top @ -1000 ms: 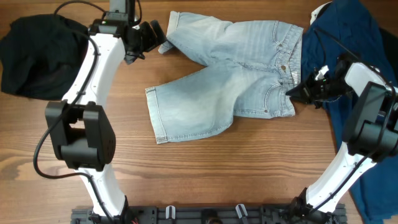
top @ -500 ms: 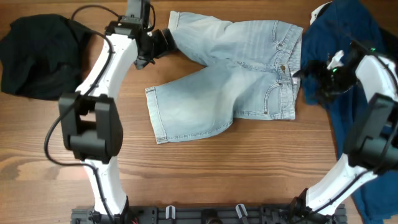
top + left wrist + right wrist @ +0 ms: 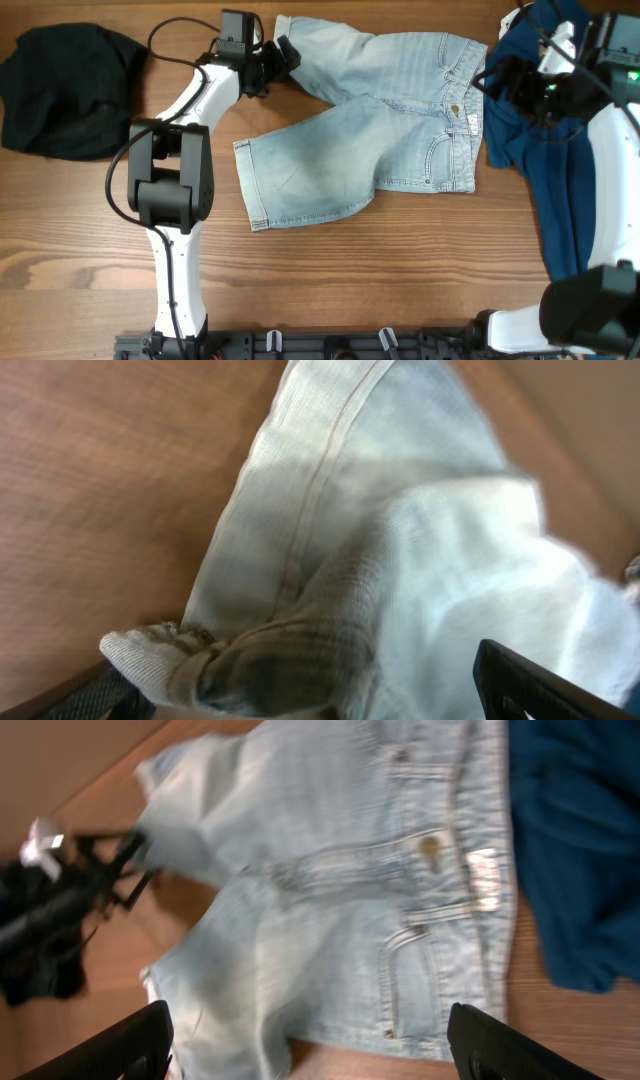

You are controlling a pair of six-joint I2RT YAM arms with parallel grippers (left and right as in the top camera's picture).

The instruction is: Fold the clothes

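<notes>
The left gripper [image 3: 284, 56], fingers open, straddled the upper-left hem of the pale-blue denim shorts [image 3: 380, 130], apparently to pinch it; the right gripper [image 3: 503, 82] hung open and empty at upper right.

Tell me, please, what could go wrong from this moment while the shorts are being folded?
1. The left end effector stands open around the far leg hem of the shorts, which is bunched there. Closing now might catch only a crumpled layer and give a crooked fold.
2. The right end effector is open high above the waistband and the dark-blue garment. A grasp there would close on air.
</notes>
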